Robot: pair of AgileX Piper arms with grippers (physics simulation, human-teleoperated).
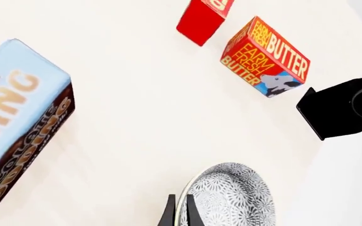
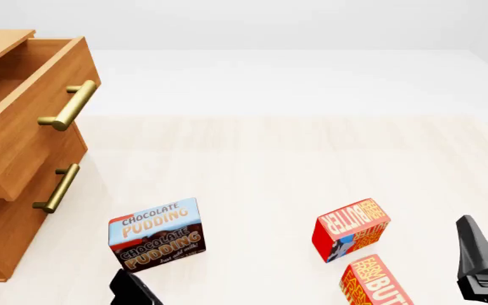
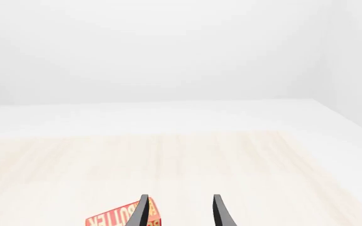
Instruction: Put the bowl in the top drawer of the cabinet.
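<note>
the left end effector (image 1: pixel 179 212) grips the bowl (image 1: pixel 231 195) by its rim, one dark finger inside the wall and one outside, with the patterned bowl hanging just past the fingertips above the pale worktop (image 1: pixel 143 108). beyond that end effector on the worktop lie a chocolate pudding box (image 1: pixel 17 127) to one side and two butter boxes, one showing its printed face (image 1: pixel 266 57) and one showing a plain red side (image 1: pixel 203 18). in the front view the cabinet (image 2: pixel 7 210) stands well apart from the left end effector, its top drawer (image 2: pixel 23 121) pulled out and open, the lower drawer (image 2: pixel 53 184) shut beneath it. the right end effector (image 3: pixel 179 212) hovers with its fingers parted and nothing between them, a butter box just under its fingertips.
</note>
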